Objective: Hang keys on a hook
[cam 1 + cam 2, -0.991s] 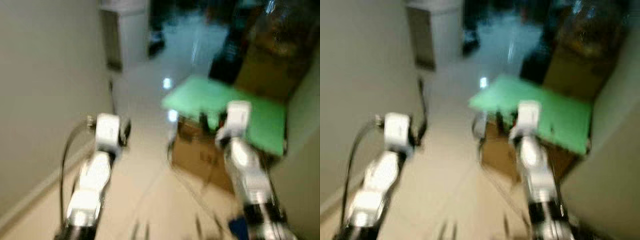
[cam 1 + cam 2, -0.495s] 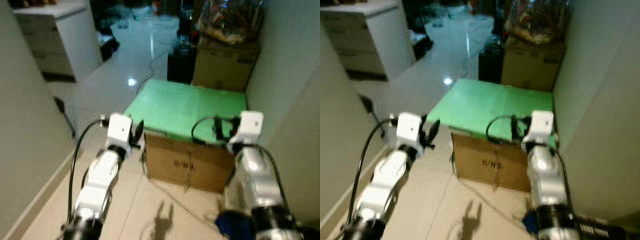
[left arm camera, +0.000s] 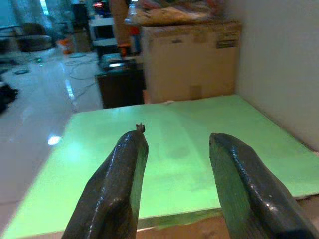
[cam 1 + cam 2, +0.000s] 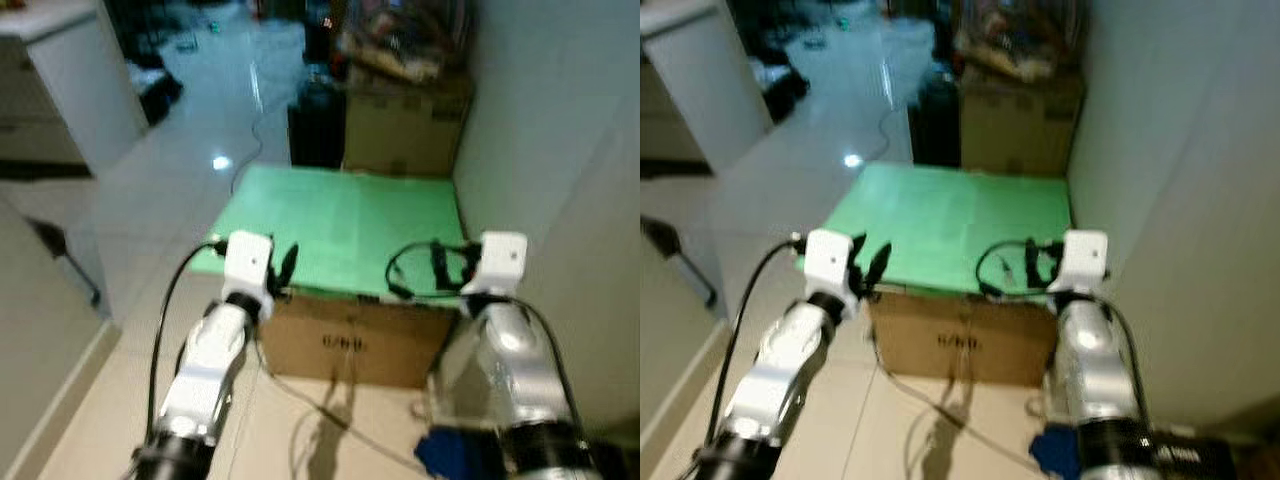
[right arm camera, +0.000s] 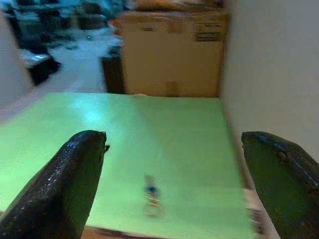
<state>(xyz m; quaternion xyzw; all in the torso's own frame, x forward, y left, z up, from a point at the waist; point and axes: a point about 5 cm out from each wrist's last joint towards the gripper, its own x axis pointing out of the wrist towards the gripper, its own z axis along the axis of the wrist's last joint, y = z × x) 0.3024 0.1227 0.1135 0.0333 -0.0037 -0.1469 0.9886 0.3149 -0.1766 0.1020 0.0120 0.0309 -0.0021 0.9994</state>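
So I am standing at the cardboard box (image 4: 345,345) with the green board (image 4: 940,215) on top, both arms raised over its near edge.

Largest first: the tiled floor (image 4: 180,160) runs off to my left, a wall (image 4: 1180,200) closes my right side, and a second carton (image 4: 405,130) sits behind the board. My left gripper (image 3: 174,149) hangs above the board with a narrow gap between its fingers, holding nothing. My right gripper (image 5: 174,164) is spread wide, also bare. The keys (image 5: 151,195) lie flat on the board between those fingers, near the front edge. I judge them light, hard and slippery, lying too flat to pinch easily; I would take the ring or the blue tag.
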